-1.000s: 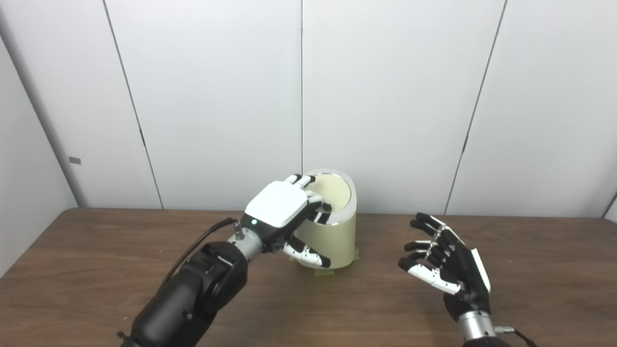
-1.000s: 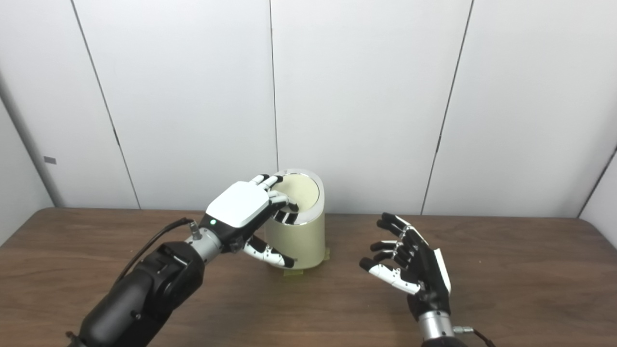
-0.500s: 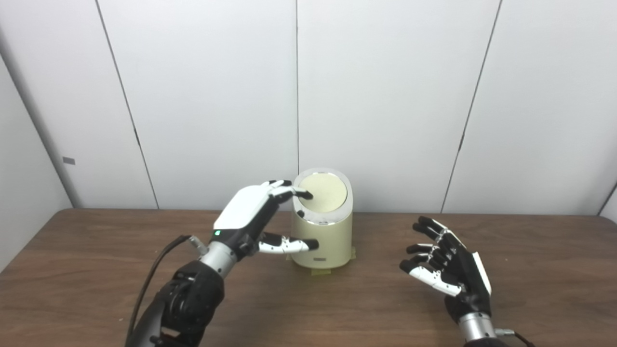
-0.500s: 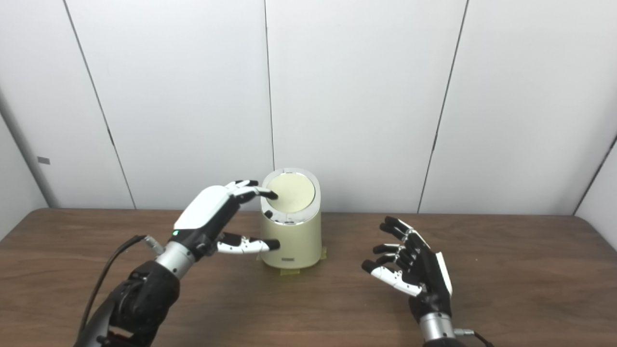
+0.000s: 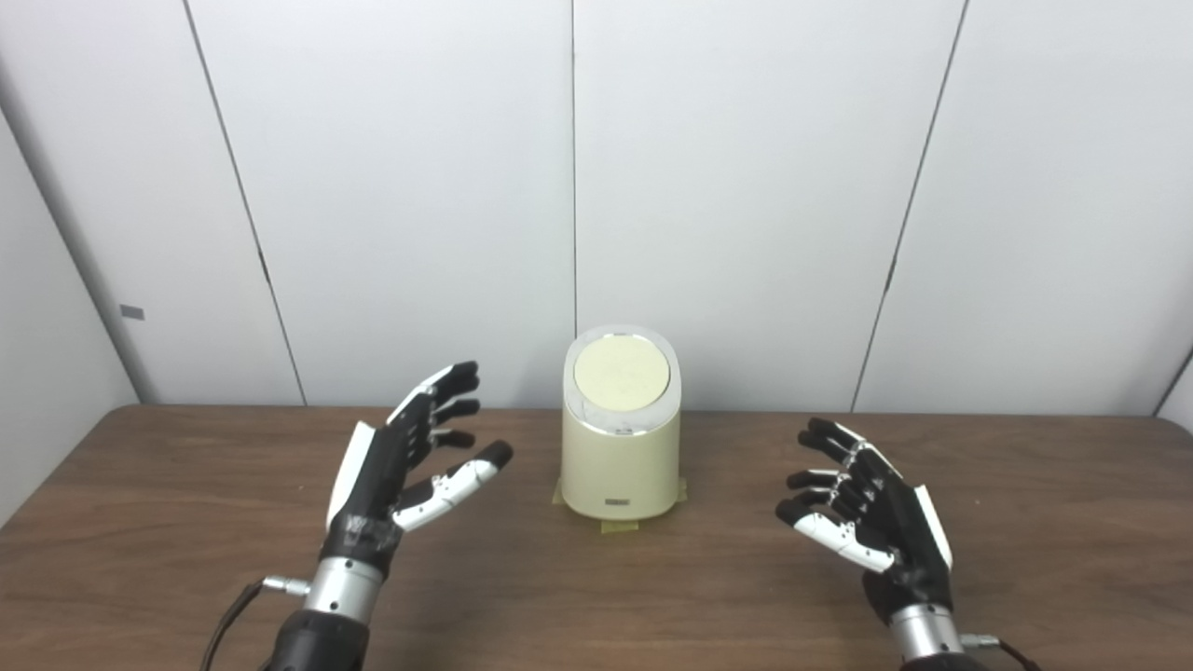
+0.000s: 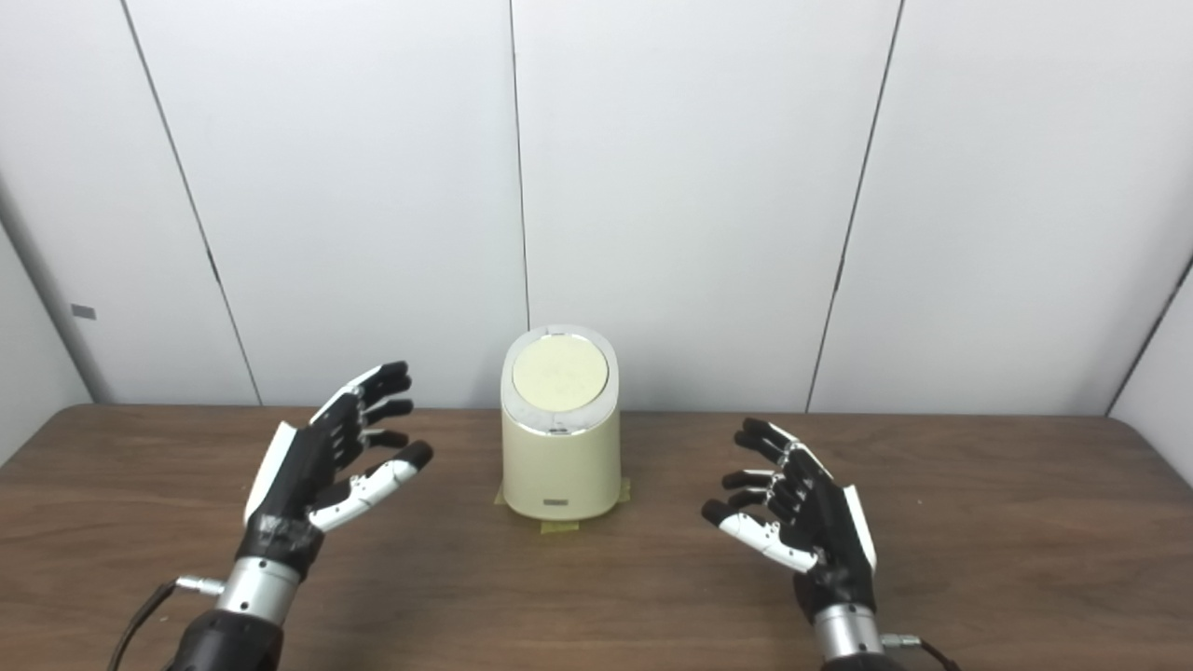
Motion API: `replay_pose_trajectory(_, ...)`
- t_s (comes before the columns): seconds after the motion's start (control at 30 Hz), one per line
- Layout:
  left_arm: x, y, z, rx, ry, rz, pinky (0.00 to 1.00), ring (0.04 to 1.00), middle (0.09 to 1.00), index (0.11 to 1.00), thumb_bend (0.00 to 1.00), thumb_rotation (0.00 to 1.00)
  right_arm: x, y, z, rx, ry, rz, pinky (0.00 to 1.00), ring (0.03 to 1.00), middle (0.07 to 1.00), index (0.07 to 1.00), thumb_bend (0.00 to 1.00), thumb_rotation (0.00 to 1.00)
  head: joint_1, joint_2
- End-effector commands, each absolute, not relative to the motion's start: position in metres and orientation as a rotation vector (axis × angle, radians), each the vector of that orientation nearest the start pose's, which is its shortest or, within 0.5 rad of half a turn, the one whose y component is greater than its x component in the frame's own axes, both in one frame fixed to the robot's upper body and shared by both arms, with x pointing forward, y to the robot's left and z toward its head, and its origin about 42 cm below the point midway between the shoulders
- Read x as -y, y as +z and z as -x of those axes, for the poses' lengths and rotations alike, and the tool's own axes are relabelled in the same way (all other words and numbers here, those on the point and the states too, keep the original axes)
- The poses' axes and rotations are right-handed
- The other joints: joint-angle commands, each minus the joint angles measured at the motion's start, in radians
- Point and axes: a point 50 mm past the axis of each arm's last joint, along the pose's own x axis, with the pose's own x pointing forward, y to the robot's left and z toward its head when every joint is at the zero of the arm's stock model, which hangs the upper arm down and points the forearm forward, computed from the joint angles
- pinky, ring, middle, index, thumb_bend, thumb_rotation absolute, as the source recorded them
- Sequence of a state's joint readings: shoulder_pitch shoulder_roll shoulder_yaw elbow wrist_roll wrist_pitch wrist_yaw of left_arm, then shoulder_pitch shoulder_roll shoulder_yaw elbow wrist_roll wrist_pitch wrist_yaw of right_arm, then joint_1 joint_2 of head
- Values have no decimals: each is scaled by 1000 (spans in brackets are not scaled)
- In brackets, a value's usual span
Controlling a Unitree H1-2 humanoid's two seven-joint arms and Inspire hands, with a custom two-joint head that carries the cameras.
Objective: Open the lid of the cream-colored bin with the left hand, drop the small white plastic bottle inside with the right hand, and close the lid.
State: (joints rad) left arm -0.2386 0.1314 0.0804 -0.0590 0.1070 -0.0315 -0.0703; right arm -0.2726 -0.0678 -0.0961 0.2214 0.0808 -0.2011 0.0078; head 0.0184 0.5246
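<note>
The cream-colored bin stands upright at the middle of the brown table, near the back wall, with its round lid lying flat and shut inside a silver rim. My left hand hovers open to the left of the bin, palm turned toward it, holding nothing. On the other side my right hand is open too, fingers spread and palm facing the bin, apart from it. No small white bottle shows anywhere in either view.
Bits of yellowish tape stick out under the bin's base. The wooden table runs the full width of the picture, with white wall panels right behind the bin.
The left hand has let go of the lid, which has dropped shut, and has pulled back left and up to hover open. The right hand has barely moved.
</note>
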Motion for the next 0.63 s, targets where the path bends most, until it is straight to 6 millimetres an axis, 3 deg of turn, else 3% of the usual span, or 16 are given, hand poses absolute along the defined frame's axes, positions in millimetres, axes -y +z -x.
replay_pose_trajectory(0.0,-250,203,-355,390,-17,-224,645,743,796,855,719,347,236,163,-378,340,-18,-9,472,586,761,751,795,229,0,1)
replay_pose_trajectory(0.27,-252,179,-348,309,-15,-143,539,671,736,811,698,300,237,164,-372,324,-27,15,529,659,762,755,832,270,-1,5)
replay_pose_trajectory(0.47,-251,173,-351,285,-20,-124,520,657,719,793,710,278,237,165,-369,324,-34,11,556,678,762,754,821,249,-4,4)
replay_pose_trajectory(0.6,-252,171,-354,266,-37,-22,546,679,730,804,697,233,236,165,-369,320,-33,16,561,676,759,763,826,266,-8,-1)
